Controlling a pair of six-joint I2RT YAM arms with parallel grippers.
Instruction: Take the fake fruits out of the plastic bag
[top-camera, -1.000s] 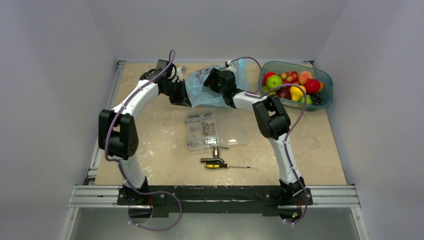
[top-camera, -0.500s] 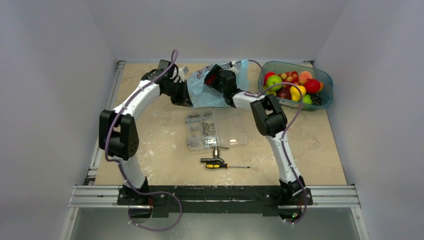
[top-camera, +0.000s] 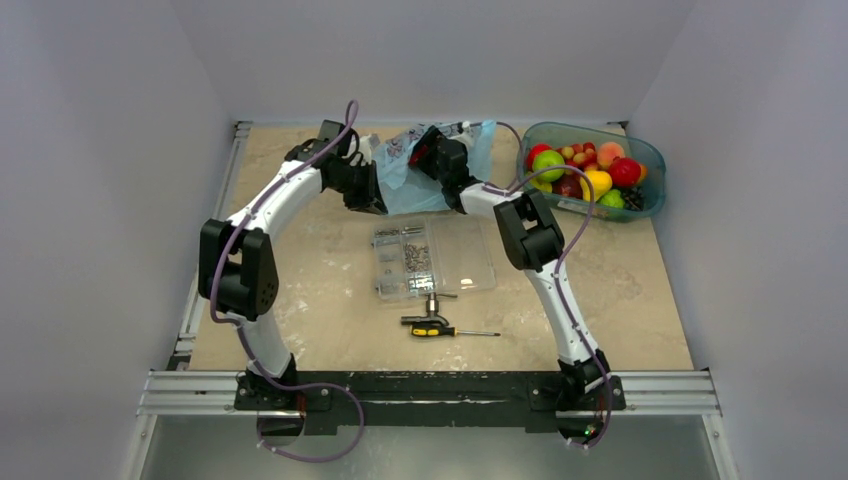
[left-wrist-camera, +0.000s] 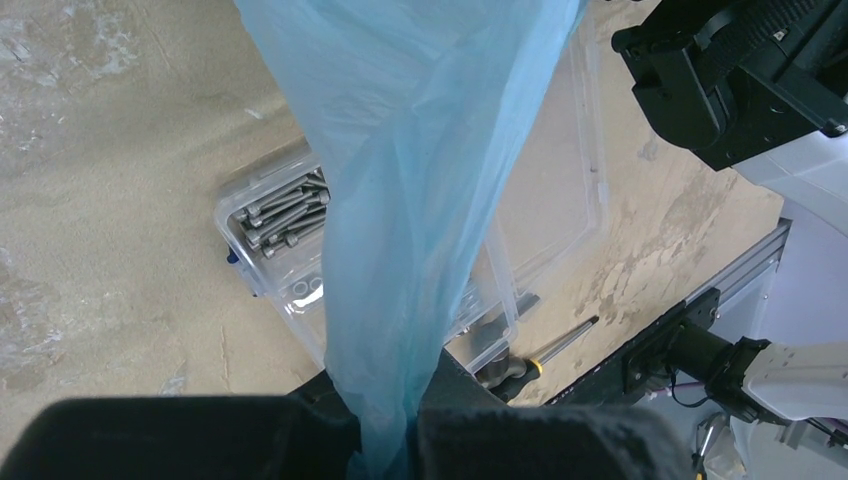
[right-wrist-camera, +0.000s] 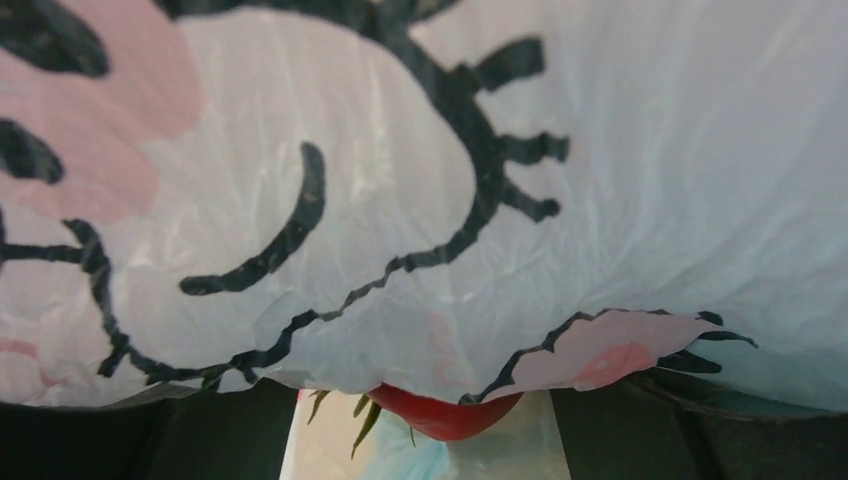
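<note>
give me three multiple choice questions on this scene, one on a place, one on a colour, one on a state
1. Where does the tub stand in the top view?
A. far right
B. near left
C. dead centre

2. What colour is the fruit peeking out under the bag in the right wrist view?
A. yellow
B. red
C. purple

3. What state is the left claw in?
A. wide open, holding nothing
B. shut on the bag
C. shut on nothing

Answers:
1 A, it sits by the far right edge.
2 B, a red curve with green leaves shows below the bag's edge.
3 B, it pinches the blue film in the left wrist view.
</note>
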